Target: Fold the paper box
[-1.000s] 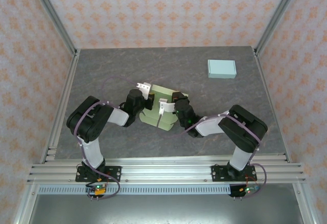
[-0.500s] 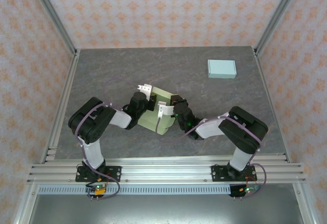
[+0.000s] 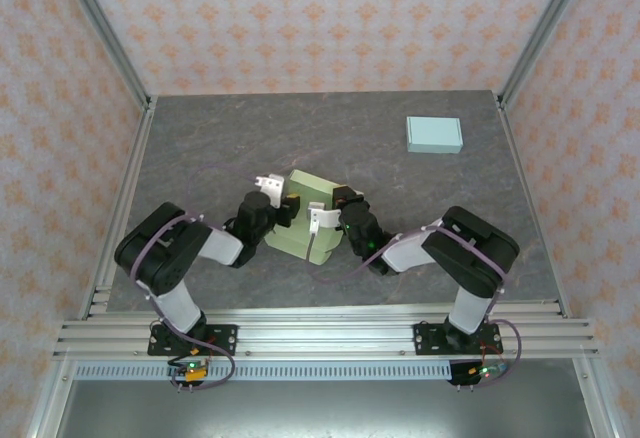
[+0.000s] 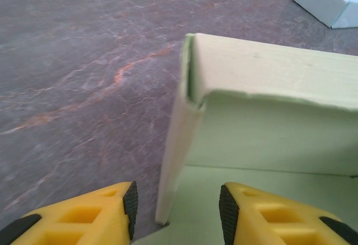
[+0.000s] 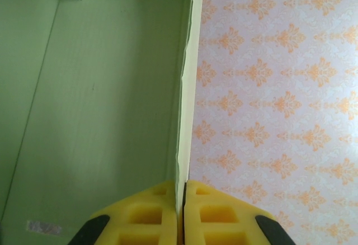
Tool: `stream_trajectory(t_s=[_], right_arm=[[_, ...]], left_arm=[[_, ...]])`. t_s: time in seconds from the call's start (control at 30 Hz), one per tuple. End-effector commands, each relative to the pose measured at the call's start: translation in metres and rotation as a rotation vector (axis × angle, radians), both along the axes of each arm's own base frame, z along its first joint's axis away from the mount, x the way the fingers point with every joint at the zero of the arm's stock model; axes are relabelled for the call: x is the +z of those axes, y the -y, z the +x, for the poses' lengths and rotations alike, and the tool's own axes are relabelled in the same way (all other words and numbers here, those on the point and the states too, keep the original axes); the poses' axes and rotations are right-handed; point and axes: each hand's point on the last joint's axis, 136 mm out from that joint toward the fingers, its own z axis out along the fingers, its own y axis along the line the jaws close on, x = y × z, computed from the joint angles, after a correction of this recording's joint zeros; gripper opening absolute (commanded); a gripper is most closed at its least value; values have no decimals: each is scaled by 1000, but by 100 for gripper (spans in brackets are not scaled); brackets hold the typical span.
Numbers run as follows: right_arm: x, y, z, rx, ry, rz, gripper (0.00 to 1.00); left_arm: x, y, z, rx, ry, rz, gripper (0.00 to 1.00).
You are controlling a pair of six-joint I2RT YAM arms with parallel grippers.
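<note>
- Well left of the blue box (image 3: pixel 434 134), seen from above, paper box (image 3: pixel 308 220) is sitting half-erected.
- Left wrist: left gripper (image 4: pixel 178 200) is straddling its wall corner, jaws spread.
- Right wrist: right gripper (image 5: pixel 180 192) is pinching a wall; card looking light, floppy, so grip near creases.

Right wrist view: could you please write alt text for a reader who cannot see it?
The yellow right tool is shut on the thin upper edge of a green paper box. The box's inside lies to the left; orange-patterned wallpaper lies to the right.
</note>
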Motion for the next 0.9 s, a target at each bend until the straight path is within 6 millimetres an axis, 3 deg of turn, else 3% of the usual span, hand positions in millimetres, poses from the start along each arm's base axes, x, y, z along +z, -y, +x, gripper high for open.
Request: stream_trajectory(t_s=[0.0, 0.13, 0.4, 0.6, 0.87], right_arm=[[-50, 13, -10, 4, -102, -173, 8], [-50, 15, -12, 9, -105, -187, 8], [-61, 5, -24, 22, -98, -273, 9], [-47, 12, -26, -2, -74, -244, 9], [-22, 13, -40, 57, -84, -195, 10]], left_arm=[[31, -12, -5, 32, 88, -42, 47], [37, -28, -11, 49, 102, 39, 48], [35, -11, 11, -42, 143, 145, 48], [26, 12, 10, -178, 99, 167, 46], [18, 28, 8, -207, 114, 89, 43]])
